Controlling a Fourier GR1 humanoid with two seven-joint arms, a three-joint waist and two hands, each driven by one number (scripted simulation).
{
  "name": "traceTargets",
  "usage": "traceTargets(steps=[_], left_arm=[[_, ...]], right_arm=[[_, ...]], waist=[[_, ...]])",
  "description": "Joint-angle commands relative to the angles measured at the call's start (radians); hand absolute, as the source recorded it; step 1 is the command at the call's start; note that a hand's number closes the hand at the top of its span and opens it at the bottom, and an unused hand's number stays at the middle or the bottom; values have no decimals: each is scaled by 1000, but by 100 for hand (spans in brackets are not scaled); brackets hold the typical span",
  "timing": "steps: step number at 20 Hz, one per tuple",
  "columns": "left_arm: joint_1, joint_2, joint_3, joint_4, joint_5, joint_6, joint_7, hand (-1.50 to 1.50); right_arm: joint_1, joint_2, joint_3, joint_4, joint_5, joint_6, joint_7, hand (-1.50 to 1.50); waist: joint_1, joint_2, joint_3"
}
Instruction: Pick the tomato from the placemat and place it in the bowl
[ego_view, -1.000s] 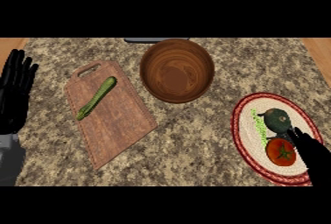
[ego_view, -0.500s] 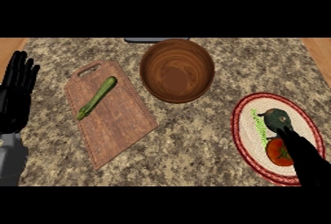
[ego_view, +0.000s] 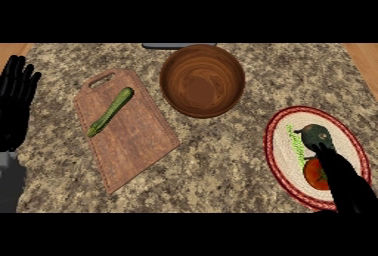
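Head view: looking steeply down at a speckled granite counter (ego_view: 221, 150), with wooden edges showing at the upper left and upper right corners.
Tomato (ego_view: 316, 174): lying on the placemat (ego_view: 284, 160), a round mat with a red patterned rim and a pale woven middle, sitting at the right side of the counter. Only the left part of the tomato is showing; the rest is lying under the right hand.
Right hand (ego_view: 343, 180): coming in from the lower right corner and lying across the placemat, with its black fingers stretching up and to the left over the tomato. The fingers are looking straight rather than curled, so nothing is being grasped; whether they are touching the tomato cannot be told.
Other things on the placemat: a dark green rounded vegetable (ego_view: 319, 136) sitting just above the tomato, its lower edge meeting the fingertips of the right hand, and a thin strip of pale green (ego_view: 295, 142) lying along its left side.
Bowl (ego_view: 202, 80): a brown wooden bowl standing at the upper middle of the counter, well apart from the placemat, holding nothing.
Cutting board (ego_view: 129, 132): a wooden board with a handle hole, lying tilted at the left of the bowl and carrying a slim green zucchini (ego_view: 111, 111).
Left hand (ego_view: 16, 105): resting at the left edge, open, fingers pointing up.
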Motion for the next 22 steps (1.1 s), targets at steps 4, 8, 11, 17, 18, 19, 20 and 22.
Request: traceTargets(steps=[4, 8, 11, 17, 18, 19, 20, 22], left_arm=[[22, -55, -27, -42, -44, 27, 7, 0], [-25, -21, 11, 14, -38, 11, 8, 0], [39, -51, 1, -34, -38, 2, -14, 0], [18, -43, 19, 32, -46, -30, -53, 0], [6, -44, 16, -27, -48, -6, 4, 0], [4, -65, -1, -19, -37, -5, -4, 0], [-12, -58, -16, -32, -45, -13, -2, 0], [-34, -55, -24, 2, -44, -33, -22, 0]], right_arm=[[-55, 17, -64, 129, 10, -14, -12, -150], [-58, -8, -66, 147, 22, -95, -138, 150], [-42, 13, -63, 88, 40, -115, -127, 150], [-126, -8, -109, 198, 60, -148, -188, 150], [-149, -9, -120, 194, 61, -124, -172, 150], [-272, -83, -159, 339, -2, -87, -264, 150], [-351, -182, -202, 354, -54, 37, -295, 150], [-417, -260, -193, 431, -62, 110, -367, 150]], waist=[[1, 1, 3], [0, 1, 3], [1, 1, 3], [2, 2, 3], [2, 2, 3], [16, 5, 4], [43, 11, 5], [90, 34, 6]])
